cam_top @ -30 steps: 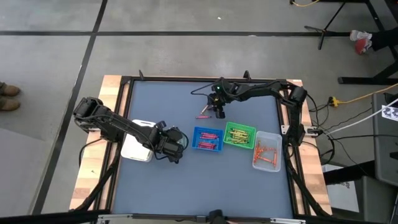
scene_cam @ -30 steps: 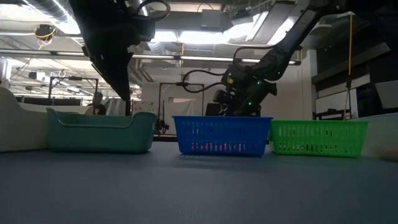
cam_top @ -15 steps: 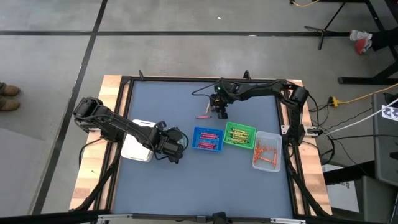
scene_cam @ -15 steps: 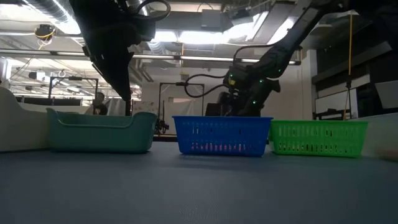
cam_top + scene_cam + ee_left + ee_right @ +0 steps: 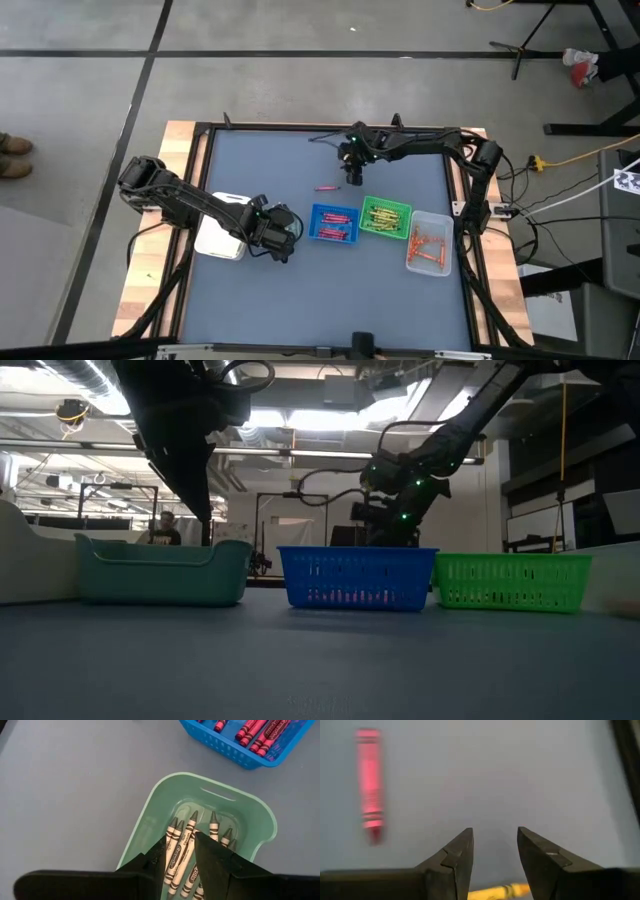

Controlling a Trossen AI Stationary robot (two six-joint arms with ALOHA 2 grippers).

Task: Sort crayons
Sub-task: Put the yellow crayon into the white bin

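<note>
My left gripper [image 5: 179, 842] is open, pointing down into a teal tray [image 5: 150, 805] that holds several grey crayons [image 5: 214, 827]; several of them show in the gap between its fingers. My right gripper [image 5: 495, 842] is open above the bare table near the far edge [image 5: 353, 178]. A pink crayon [image 5: 326, 187] lies flat on the table beside it and also shows in the right wrist view [image 5: 369, 777]. A yellow crayon [image 5: 495, 892] shows low in the gap between the right fingers. My left gripper: its fingers do not touch the grey crayons below them. My right gripper: the yellow crayon [image 5: 490, 893] lies across the gap far back between the fingers. I cannot tell whether they touch it.
A blue tray [image 5: 333, 223] with pink crayons, a green tray [image 5: 385, 217] with yellow-green crayons and a clear tray [image 5: 430, 243] with orange crayons stand in a row right of centre. A white tray [image 5: 218, 240] sits under the left arm. A person shows beyond the table [image 5: 163, 525].
My right gripper has risen and gone toward the table's far edge, away from the pink crayon, which stays flat on the table.
</note>
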